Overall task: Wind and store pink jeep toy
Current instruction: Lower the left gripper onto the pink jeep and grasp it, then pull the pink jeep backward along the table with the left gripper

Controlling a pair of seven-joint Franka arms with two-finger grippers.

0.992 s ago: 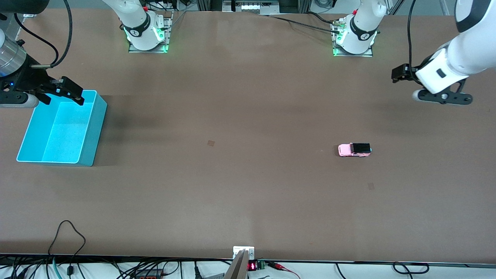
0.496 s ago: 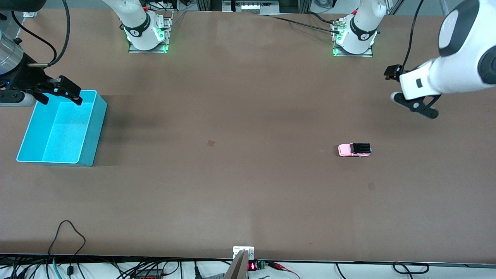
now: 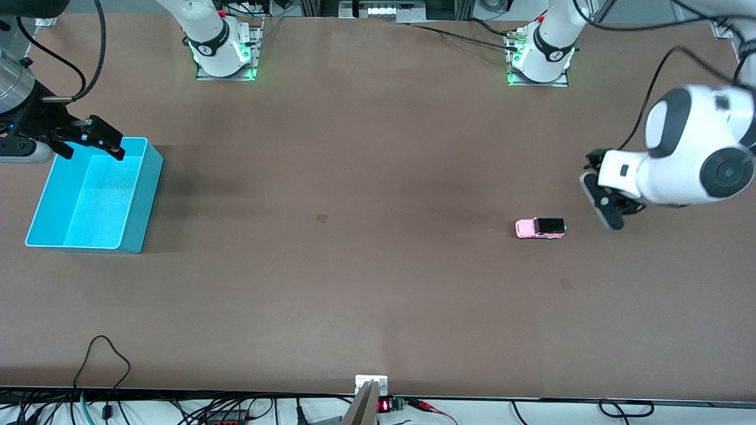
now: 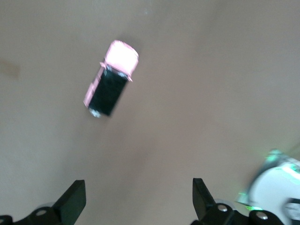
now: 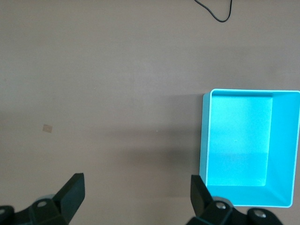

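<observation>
Pink jeep toy (image 3: 540, 228): untouched on the tabletop (image 3: 378, 265), toward the left arm's end.
Left hand (image 3: 605, 200): wide, empty, near the jeep.
Right hand (image 3: 94, 139): wide, waiting over the turquoise bin (image 3: 142, 200).
Left: grasping, winding, storing.

Brown table (image 3: 378, 147), cables (image 3: 100, 354) along near edge.

jeep (image 3: 540, 228): table, left arm's end | bin (image 3: 139, 203): right arm's end, well apart

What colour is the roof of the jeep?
Black, on a pink jeep; the front view shows it best.
</observation>
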